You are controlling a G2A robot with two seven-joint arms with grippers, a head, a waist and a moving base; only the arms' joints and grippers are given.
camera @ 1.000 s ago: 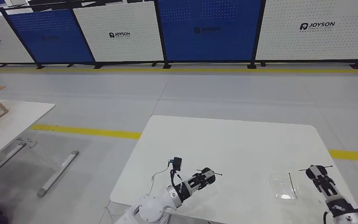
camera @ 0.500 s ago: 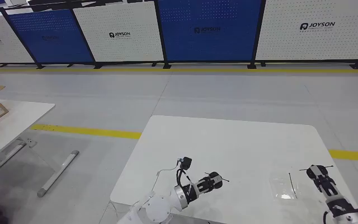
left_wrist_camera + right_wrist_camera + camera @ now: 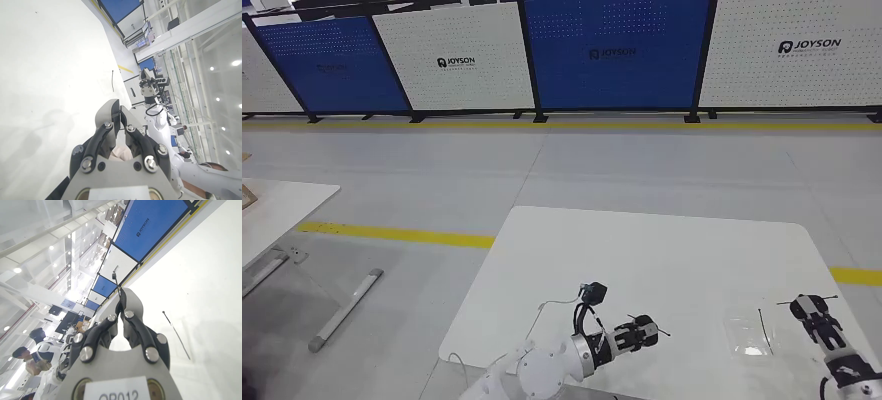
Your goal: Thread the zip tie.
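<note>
Reading across the white table (image 3: 642,250), your left gripper (image 3: 120,110) hangs nearly closed, a thin black zip tie held crosswise. Farther right a loose black zip tie (image 3: 112,81) lies flat. Your right gripper (image 3: 122,294) pinches a thin black plastic zip tie (image 3: 115,280), head poking free. Threading looks unstarted; feeding tail through head is left to do.

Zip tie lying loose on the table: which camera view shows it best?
The right wrist view: the zip tie lies nearest, with head and strap plain. The left wrist view shows it whole but far and thin; the top view gives a faint line.
</note>
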